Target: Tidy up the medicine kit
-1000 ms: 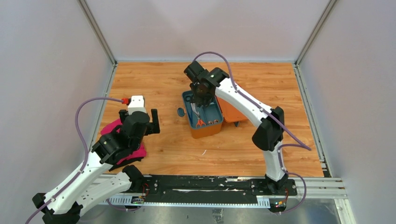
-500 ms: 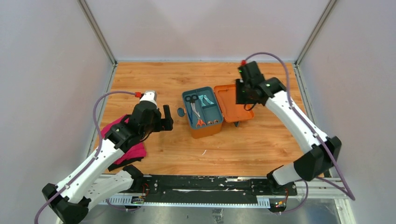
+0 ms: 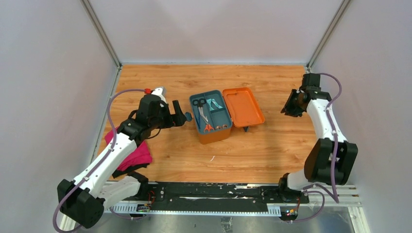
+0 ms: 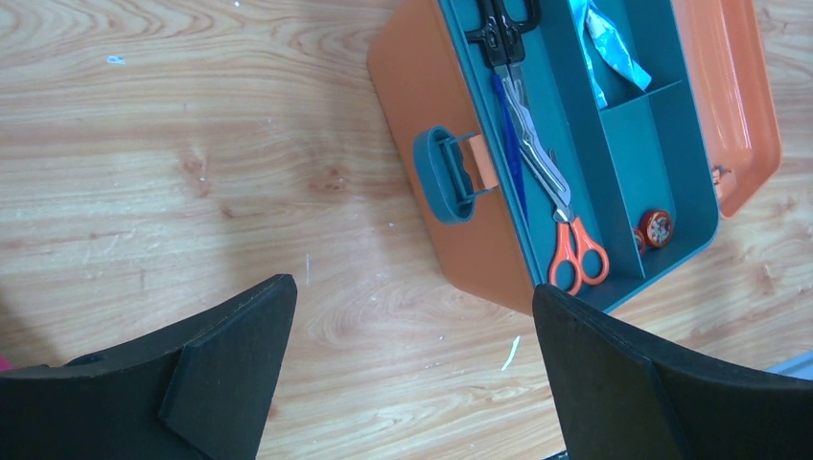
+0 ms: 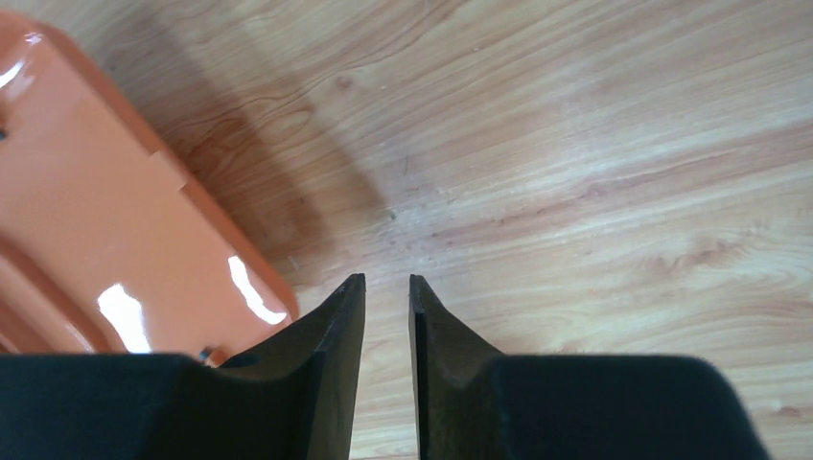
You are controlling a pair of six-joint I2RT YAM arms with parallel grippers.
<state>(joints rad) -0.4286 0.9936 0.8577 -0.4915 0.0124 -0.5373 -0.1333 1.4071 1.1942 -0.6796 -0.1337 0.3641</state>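
Right hand (image 5: 386,280) withdrawn from medicine kit (image 3: 214,136), narrowly parted, empty; left hand (image 4: 412,287) spread near latch (image 4: 443,177); pink cloth (image 3: 138,154) beside left arm.

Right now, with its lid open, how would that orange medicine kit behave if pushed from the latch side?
The medicine kit would probably slide, not tip: it sits low on a smooth table. Its open lid hangs out sideways, so it may drag or swing. The loose scissors inside could shift.
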